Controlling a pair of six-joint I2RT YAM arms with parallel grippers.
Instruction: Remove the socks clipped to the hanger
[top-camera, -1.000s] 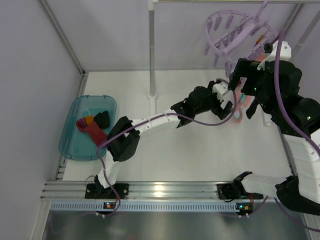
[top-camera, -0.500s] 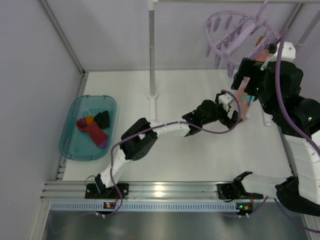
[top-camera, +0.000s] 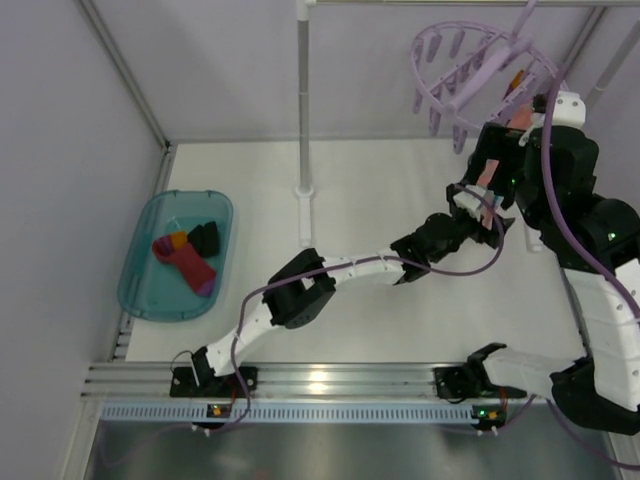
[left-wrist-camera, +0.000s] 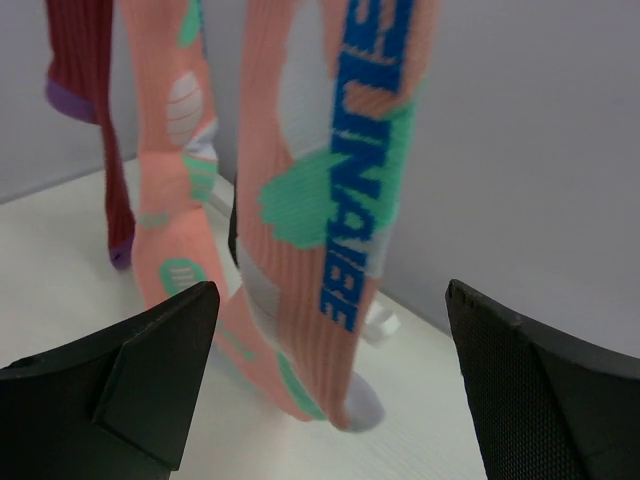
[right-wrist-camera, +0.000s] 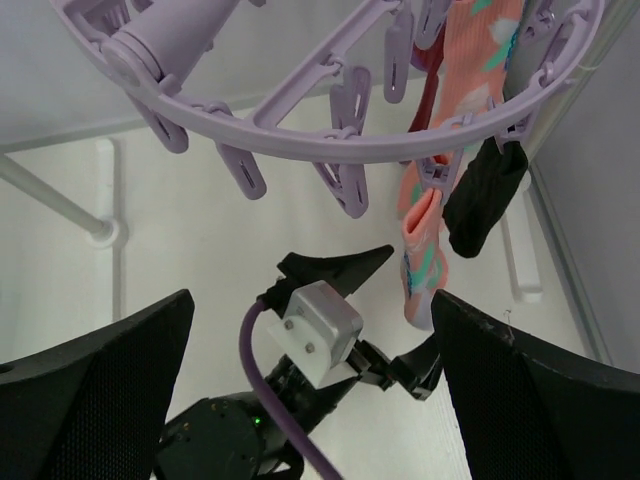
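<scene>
Clipped at the right rim of the hanger (right-wrist-camera: 330, 135), hard by the wall (left-wrist-camera: 540, 150): salmon, dark red and black socks (left-wrist-camera: 300, 200), toes near the white table (top-camera: 380, 180). Wide open, empty: left gripper (left-wrist-camera: 330, 380) just before the salmon pair, right gripper (right-wrist-camera: 310, 300) beside the ring. Room leftward across the table to the teal tub (top-camera: 150, 290).

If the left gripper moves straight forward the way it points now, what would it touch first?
Most likely the salmon pink sock with blue lettering: it hangs straight ahead of the left gripper, in line with the gap between its open jaws. Depth is unclear.
</scene>
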